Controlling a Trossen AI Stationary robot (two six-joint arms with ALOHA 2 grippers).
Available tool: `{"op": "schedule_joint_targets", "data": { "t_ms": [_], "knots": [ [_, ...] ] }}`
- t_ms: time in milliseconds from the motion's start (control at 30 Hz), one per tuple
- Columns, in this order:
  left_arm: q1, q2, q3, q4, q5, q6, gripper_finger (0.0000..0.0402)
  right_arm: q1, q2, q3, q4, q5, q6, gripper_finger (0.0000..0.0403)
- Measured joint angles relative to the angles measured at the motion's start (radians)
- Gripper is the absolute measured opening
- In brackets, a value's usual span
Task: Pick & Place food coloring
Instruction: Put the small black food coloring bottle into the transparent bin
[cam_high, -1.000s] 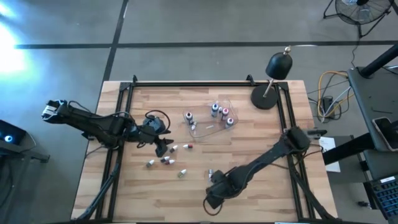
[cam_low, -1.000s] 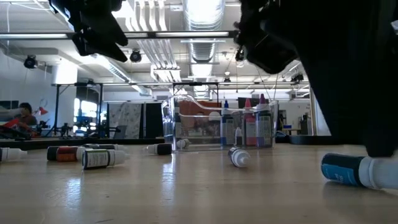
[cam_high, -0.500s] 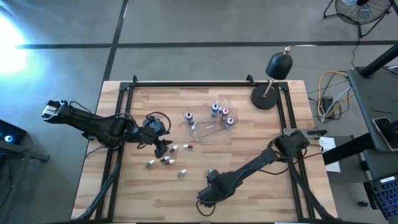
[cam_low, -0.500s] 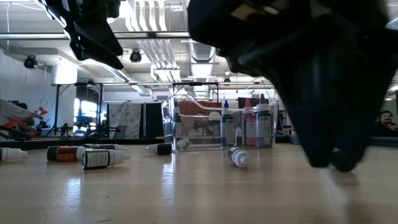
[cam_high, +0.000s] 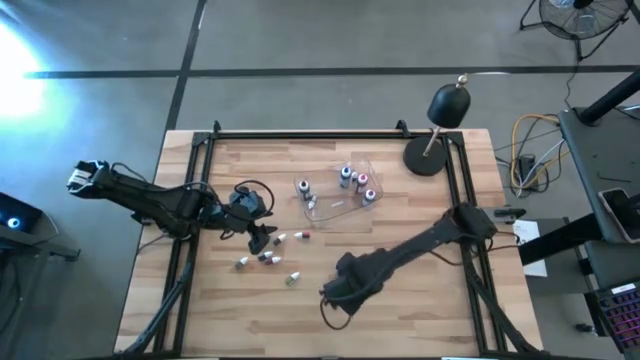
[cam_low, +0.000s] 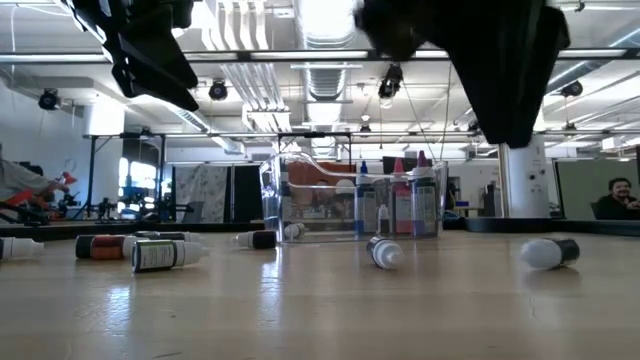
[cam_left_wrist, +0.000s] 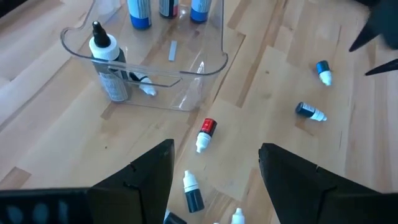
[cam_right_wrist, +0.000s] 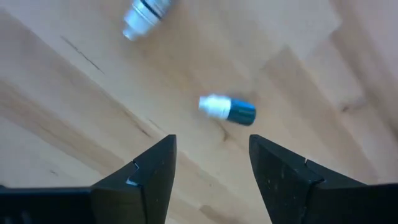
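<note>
Several tiny food coloring bottles lie loose on the wooden table (cam_high: 280, 250). Others stand in a clear plastic tub (cam_high: 340, 190). My right gripper (cam_high: 335, 300) is open and empty, raised above the table near its front edge (cam_low: 490, 70). In its wrist view a bottle with a blue label and a white cap (cam_right_wrist: 229, 109) lies on its side ahead of my right gripper (cam_right_wrist: 211, 180). My left gripper (cam_high: 262, 238) is open and empty above the loose bottles at the table's left (cam_left_wrist: 214, 180). A red-labelled bottle (cam_left_wrist: 205, 132) lies just ahead of it.
A black desk lamp (cam_high: 440, 125) stands at the table's far right corner. A black frame (cam_high: 300, 133) runs along the table's edges. More bottles lie near the left gripper (cam_low: 160, 255). One lies in front of the tub (cam_low: 383, 252). Bare wood lies at the near right.
My right gripper has risen from near the table's near edge, next to the blue bottle, open and empty. The blue bottle has slid a little farther from the near edge and turned about, still lying on the table.
</note>
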Motion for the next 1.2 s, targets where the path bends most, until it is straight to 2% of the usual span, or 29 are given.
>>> {"op": "schedule_joint_targets", "data": {
  "t_ms": [67, 133, 333, 533, 667, 800, 967, 1200],
  "knots": [
    [-0.001, 0.000, 0.000, 0.000, 0.000, -0.001, 0.0209, -0.018, 0.003, -0.049, 0.033, -0.064, 0.021, 0.0194],
    [-0.007, 0.000, 0.000, -0.001, 0.000, -0.005, 0.0209, -0.022, 0.008, -0.089, 0.067, -0.075, 0.015, 0.0194],
    [-0.022, 0.000, -0.006, -0.002, 0.000, -0.014, 0.0209, 0.011, 0.007, -0.106, 0.074, 0.089, -0.203, 0.0194],
    [-0.024, 0.000, -0.008, -0.002, 0.004, -0.025, 0.0209, 0.008, 0.008, -0.163, 0.101, 0.101, -0.457, 0.0194],
    [-0.023, 0.000, -0.008, -0.002, 0.102, -0.058, 0.0209, 0.041, -0.030, -0.220, 0.202, 0.153, -0.553, 0.0190],
    [-0.027, 0.000, -0.008, -0.004, 0.120, -0.094, 0.0209, 0.081, -0.077, -0.301, 0.275, 0.153, -0.584, 0.0183],
    [-0.026, 0.001, -0.008, -0.001, 0.118, -0.106, 0.0209, 0.101, -0.148, -0.398, 0.319, 0.162, -0.534, 0.0183],
    [-0.026, 0.002, -0.009, -0.002, 0.062, -0.095, 0.0209, 0.096, -0.233, -0.496, 0.406, 0.161, -0.579, 0.0185]
  ]
}}
